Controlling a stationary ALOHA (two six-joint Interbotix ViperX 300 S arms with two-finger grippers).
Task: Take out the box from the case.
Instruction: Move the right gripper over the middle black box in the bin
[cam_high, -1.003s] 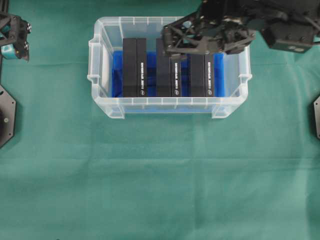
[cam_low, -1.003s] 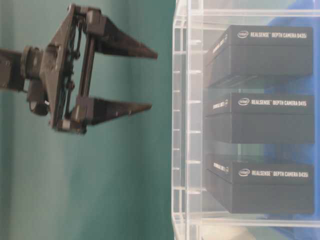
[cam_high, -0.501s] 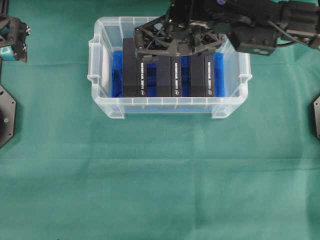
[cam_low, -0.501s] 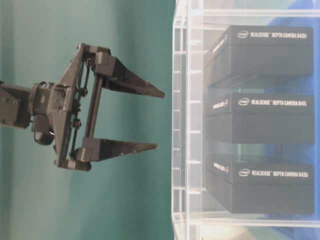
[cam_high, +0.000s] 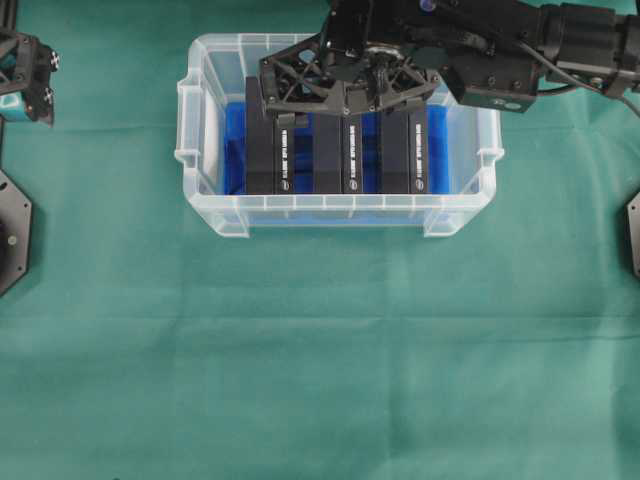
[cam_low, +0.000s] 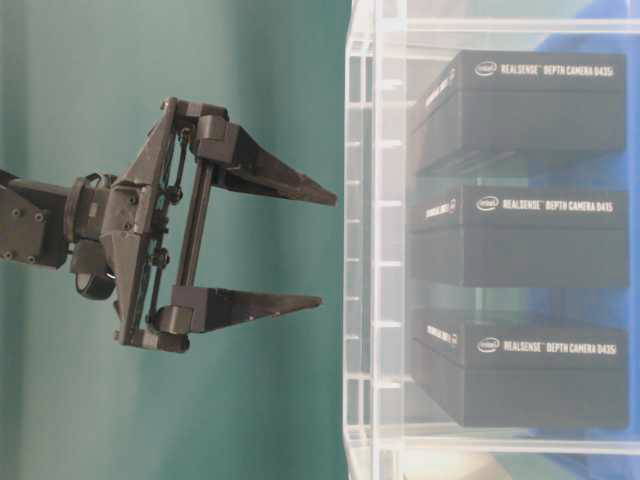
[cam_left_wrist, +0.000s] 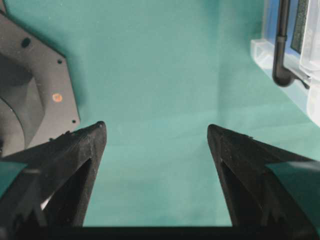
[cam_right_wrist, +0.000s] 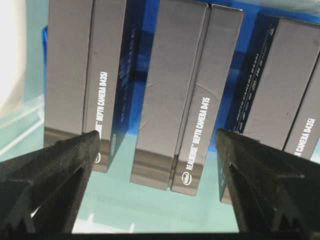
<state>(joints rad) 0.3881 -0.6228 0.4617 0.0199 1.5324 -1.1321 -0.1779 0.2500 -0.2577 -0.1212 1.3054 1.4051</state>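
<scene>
Clear plastic case (cam_high: 200, 130) sits toward the back of the green desk (cam_high: 320, 360), w/ three black boxes standing on edge side by side on its blue floor. My right hand (cam_high: 345, 100) hangs over the case, jaws spread wide, nothing held. In the wrist view the middle box (cam_right_wrist: 177, 100) lies between my two fingertips (cam_right_wrist: 75, 150), so that's the one I judge I'm going for; left box (cam_right_wrist: 85, 75) and right box (cam_right_wrist: 280, 85) flank it closely. My left hand (cam_left_wrist: 155, 135) is off to the side over bare desk, also wide, empty, near its base plate (cam_left_wrist: 30, 95).

To do this well: stay centred on the middle box, drop each finger into a blue gap btwn boxes, not onto a neighbour's top edge. Gaps look tight, so go straight down, no yaw. Close only once fingers are well down the sides; smooth cardboard may slip if pinched near the top. Then lift vertically, clear of the rim, before moving sideways.
</scene>
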